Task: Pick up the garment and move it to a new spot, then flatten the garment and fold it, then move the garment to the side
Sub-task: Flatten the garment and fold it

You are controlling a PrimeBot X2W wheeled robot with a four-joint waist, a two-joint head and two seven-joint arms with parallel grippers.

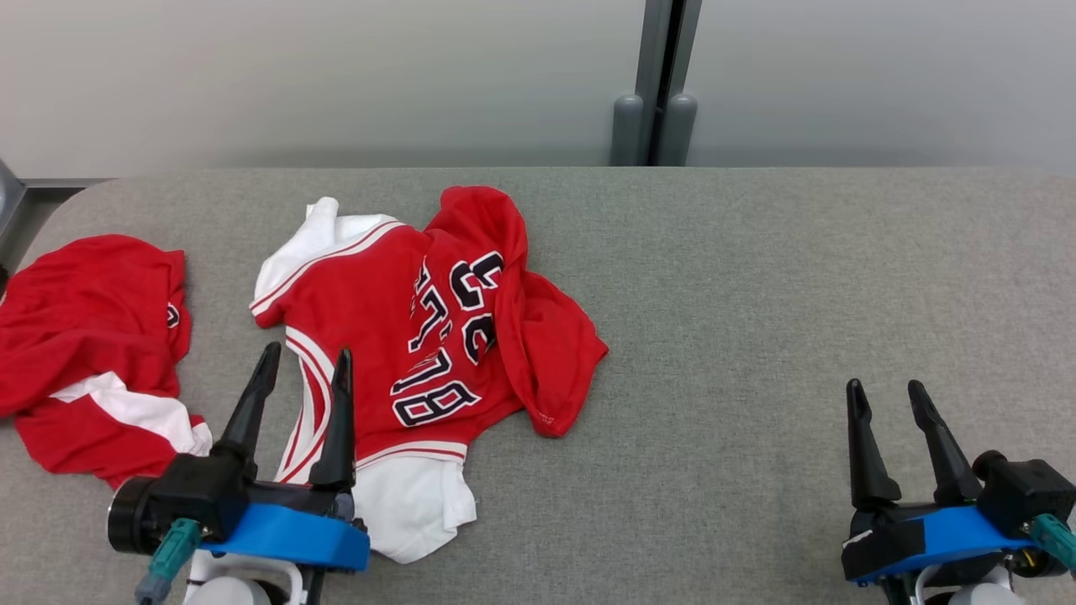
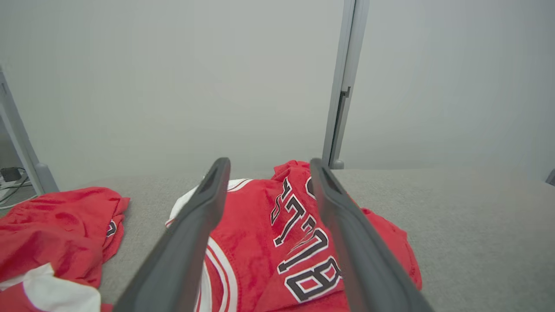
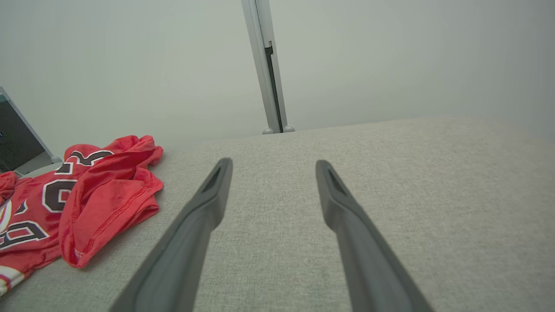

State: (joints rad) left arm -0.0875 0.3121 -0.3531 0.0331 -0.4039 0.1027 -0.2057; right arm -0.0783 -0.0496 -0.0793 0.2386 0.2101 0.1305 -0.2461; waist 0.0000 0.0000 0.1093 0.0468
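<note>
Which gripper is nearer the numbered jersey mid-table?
Left. The left gripper is over the numbered jersey's near-left edge, jaws open; the right gripper is far off to its right, above bare table.

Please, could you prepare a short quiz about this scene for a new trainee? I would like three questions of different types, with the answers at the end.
1. True or false: the left tool grips the numbered garment.
2. Where does the second red garment lie? A) at the table's left end; B) at its right end; C) on the floor.
3. Missing word: the right tool hovers over bare table, its jaws ____.
Key: 1 false, its jaws stand open above the cloth; 2 A; 3 open.
</note>
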